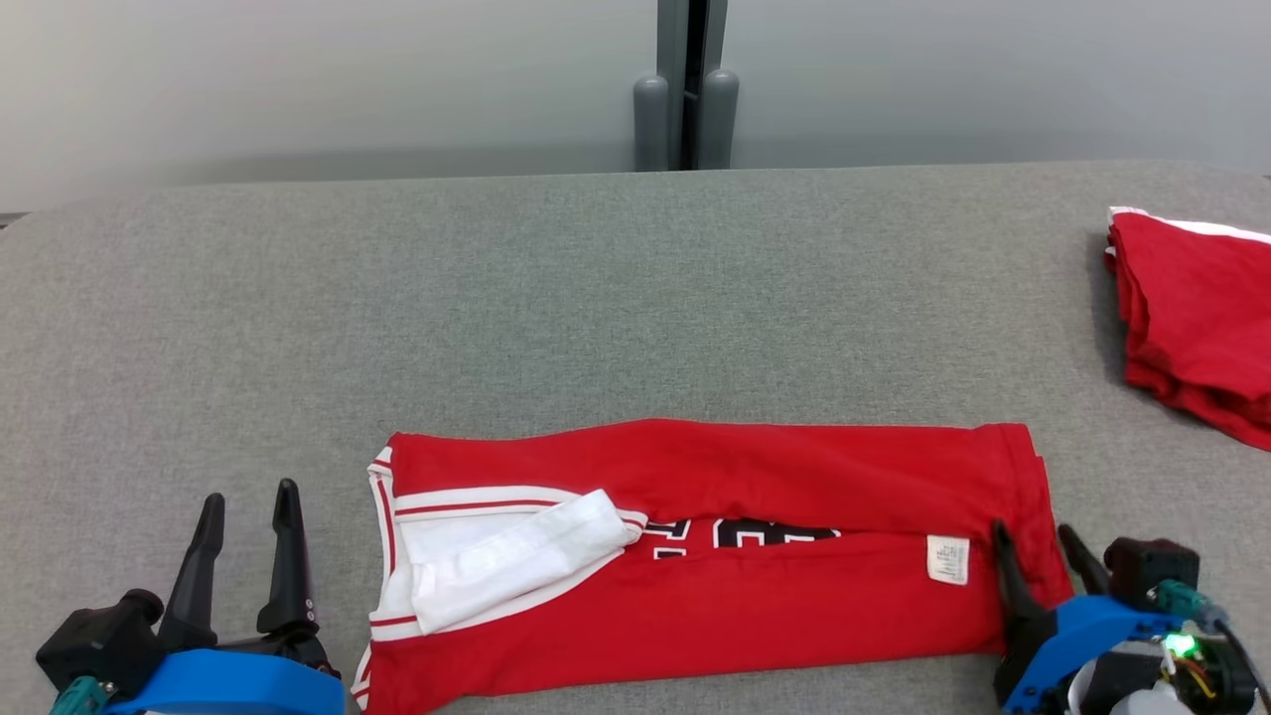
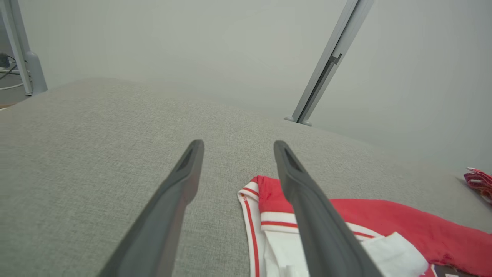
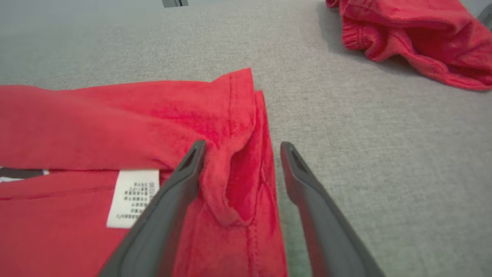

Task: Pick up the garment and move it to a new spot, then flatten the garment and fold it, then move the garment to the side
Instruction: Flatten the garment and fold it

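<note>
On the table [image 1: 596,298], the garment [image 1: 794,606] lies left-to-right, collar [image 1: 496,561] leftward; left hand [image 1: 249,494], right hand [image 1: 1031,529] released

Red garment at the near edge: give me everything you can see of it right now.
The red garment is a soft knit jersey, folded lengthwise into a long band lying flat on the grey table. Its white red-striped trim is at the left end; black lettering peeks between the folded flaps; a white care label sits near the right end. The right gripper has open fingers astride the right hem, nothing pinched.
</note>
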Available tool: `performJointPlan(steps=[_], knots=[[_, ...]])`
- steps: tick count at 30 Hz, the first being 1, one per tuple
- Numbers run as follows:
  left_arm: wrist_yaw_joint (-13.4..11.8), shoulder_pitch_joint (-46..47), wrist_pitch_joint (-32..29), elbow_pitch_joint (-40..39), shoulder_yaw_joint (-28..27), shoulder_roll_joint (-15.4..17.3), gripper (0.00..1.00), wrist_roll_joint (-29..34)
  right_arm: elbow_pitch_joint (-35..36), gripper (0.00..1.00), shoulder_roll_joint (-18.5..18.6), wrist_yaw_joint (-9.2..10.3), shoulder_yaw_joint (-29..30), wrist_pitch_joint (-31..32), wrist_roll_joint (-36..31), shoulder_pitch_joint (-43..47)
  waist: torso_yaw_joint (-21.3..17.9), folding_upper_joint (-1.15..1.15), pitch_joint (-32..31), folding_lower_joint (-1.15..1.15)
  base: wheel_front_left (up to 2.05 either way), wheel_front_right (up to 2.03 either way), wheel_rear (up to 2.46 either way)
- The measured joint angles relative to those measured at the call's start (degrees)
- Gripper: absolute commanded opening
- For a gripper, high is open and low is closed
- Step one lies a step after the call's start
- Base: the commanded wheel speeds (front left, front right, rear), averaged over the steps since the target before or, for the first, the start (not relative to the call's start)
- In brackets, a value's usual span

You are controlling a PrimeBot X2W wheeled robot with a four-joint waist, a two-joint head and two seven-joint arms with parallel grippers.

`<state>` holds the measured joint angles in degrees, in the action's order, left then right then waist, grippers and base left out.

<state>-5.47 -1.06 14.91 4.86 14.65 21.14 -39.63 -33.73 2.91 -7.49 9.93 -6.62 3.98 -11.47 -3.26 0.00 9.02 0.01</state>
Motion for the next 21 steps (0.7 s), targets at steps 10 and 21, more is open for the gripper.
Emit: performJointPlan(steps=[10,21], knots=[[-0.3,0.0,0.1,0.9,-1.1,-0.9,1.00,1.0,-7.7,0.13,0.2,0.00,-2.5,-0.3,2.7,-3.6,-0.2,0.00,0.6,0.00,0.00,0.00,0.00],[-0.5,0.0,0.1,1.0,-1.0,-1.6,1.00,2.3,-2.3,0.00,3.3,-0.05,0.5,3.8,2.0,-6.0,-3.4,0.00,0.2,0.00,0.00,0.00,0.00]])
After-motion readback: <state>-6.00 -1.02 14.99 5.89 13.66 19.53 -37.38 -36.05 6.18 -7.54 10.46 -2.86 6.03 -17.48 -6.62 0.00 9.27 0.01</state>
